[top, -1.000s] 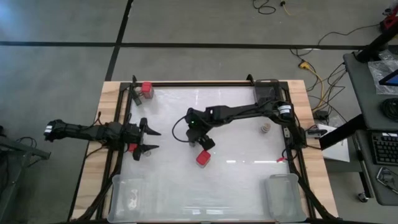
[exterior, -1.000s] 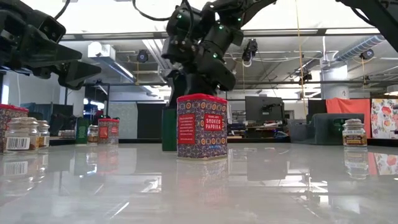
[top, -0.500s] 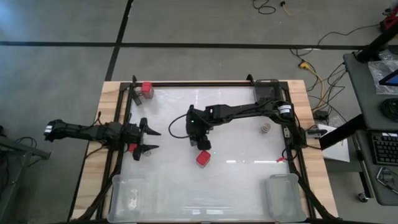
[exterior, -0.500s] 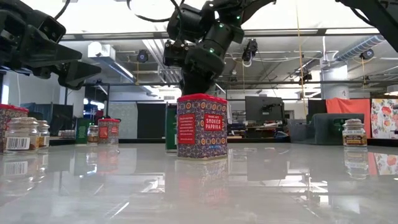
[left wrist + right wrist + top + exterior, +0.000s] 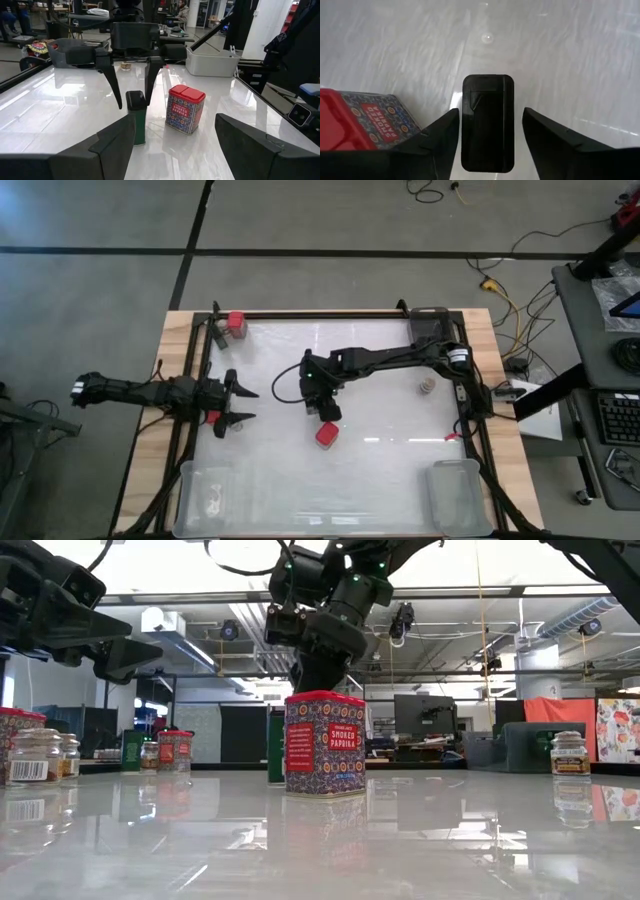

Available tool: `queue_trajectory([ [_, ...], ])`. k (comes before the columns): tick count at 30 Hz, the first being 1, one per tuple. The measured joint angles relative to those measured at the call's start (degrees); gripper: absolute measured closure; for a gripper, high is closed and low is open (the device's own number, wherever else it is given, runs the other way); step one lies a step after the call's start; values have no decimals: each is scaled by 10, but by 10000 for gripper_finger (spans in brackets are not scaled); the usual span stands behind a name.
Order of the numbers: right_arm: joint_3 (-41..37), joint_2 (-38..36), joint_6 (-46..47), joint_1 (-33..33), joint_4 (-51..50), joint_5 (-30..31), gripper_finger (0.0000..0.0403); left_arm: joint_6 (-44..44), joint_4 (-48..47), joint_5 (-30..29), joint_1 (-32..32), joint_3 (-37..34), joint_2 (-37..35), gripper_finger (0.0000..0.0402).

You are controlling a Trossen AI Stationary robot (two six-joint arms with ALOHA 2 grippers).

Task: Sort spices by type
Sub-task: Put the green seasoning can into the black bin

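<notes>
While my right gripper hangs over the middle of the table, its fingers stand spread to either side of a black-lidded green spice jar — in the right wrist view the black lid sits between them with a gap on each side, so nothing is pinched. Just beside that jar stands the red-topped smoked paprika tin, upright, on the side nearer the bins.

Two clear plastic bins sit at the near edge: the left bin holds something small and pale that I cannot make out, and I cannot tell what, if anything, lies in the right bin.

My left gripper waits at the left edge of the table with its fingers wide apart and nothing between them. Another red-topped tin stands at the far left corner. A round glass jar with a tan lid stands alone toward the right side — well apart from the paprika tin. From the low view, more small jars and a red tin stand along the left.
</notes>
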Motion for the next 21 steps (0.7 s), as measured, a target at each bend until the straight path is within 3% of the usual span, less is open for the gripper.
queue_trajectory([
  [7, -2, 0, -1, 0, -4, 0, 204, 0, 0, 0, 0, 0, 0, 143],
  [17, 3, 0, 14, 0, -8, 1, 263, 0, 0, 0, 0, 0, 0, 143],
  [21, 36, -9, 18, 0, -64, 1, 278, 0, 0, 0, 0, 0, 0, 143],
])
